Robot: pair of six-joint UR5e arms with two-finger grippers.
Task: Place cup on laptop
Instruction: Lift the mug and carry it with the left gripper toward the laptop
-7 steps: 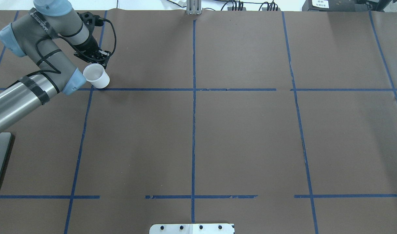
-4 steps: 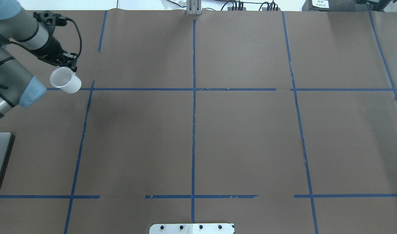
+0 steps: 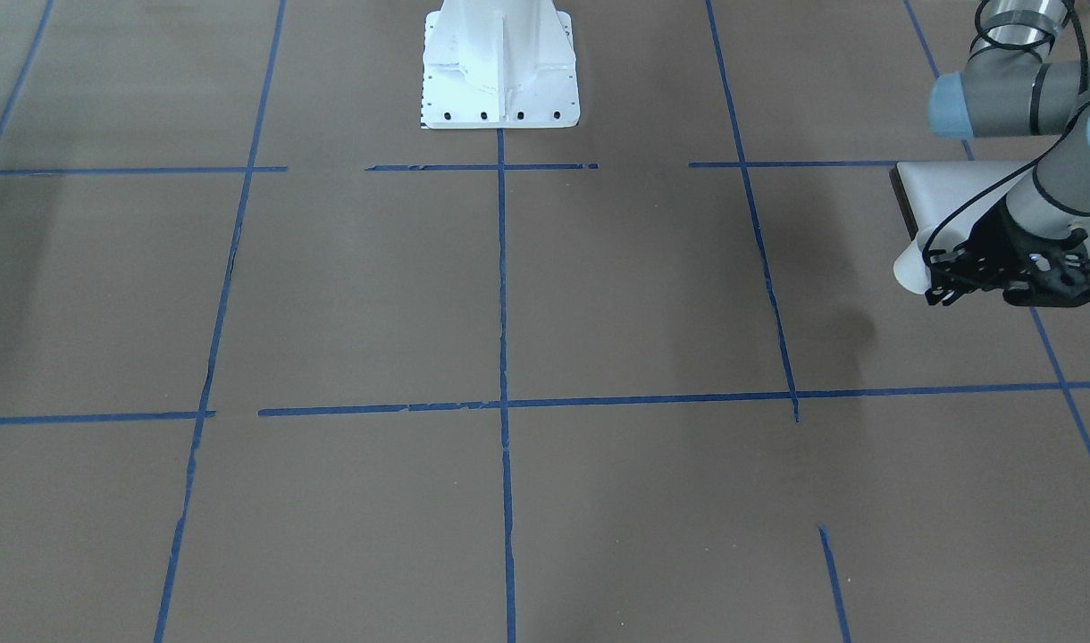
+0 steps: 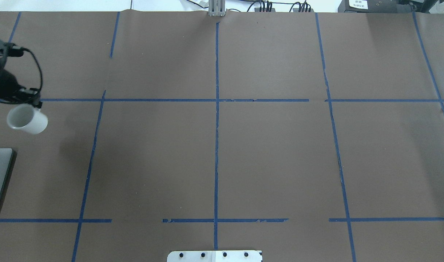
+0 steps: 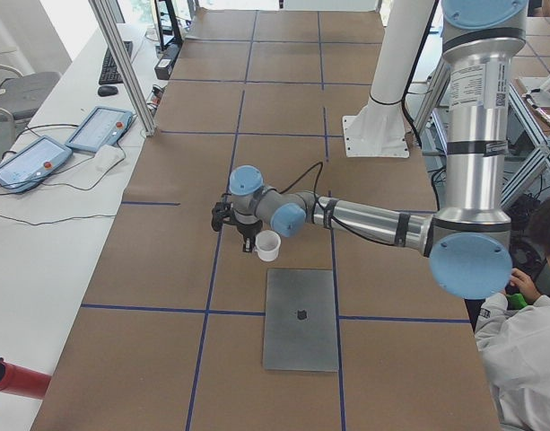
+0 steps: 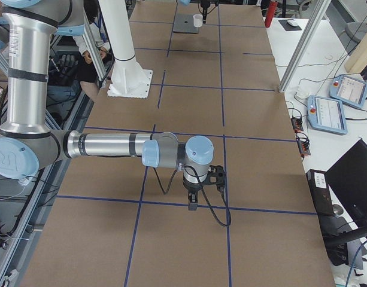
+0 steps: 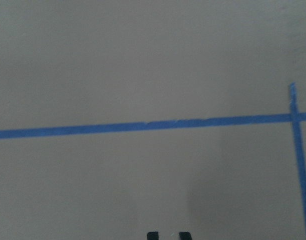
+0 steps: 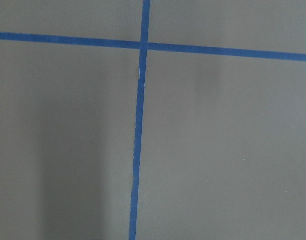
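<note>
Presently the left gripper [image 4: 32, 103] has its jaws closed on the small white handled cup [image 4: 27, 119], held upright above the brown bench [image 4: 214, 153] at the overhead view's left edge. Seen from the left end, the flat silver-grey laptop [image 5: 301, 319] lies just below the cup, long axis running down-frame; the left arm is nearer. For the right gripper [image 6: 192, 202], jaw state cannot be told.

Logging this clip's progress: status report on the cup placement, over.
Left gripper shut on cup, held short of laptop. Right gripper far off, open or shut unclear. Nothing seen between cup and laptop.
</note>
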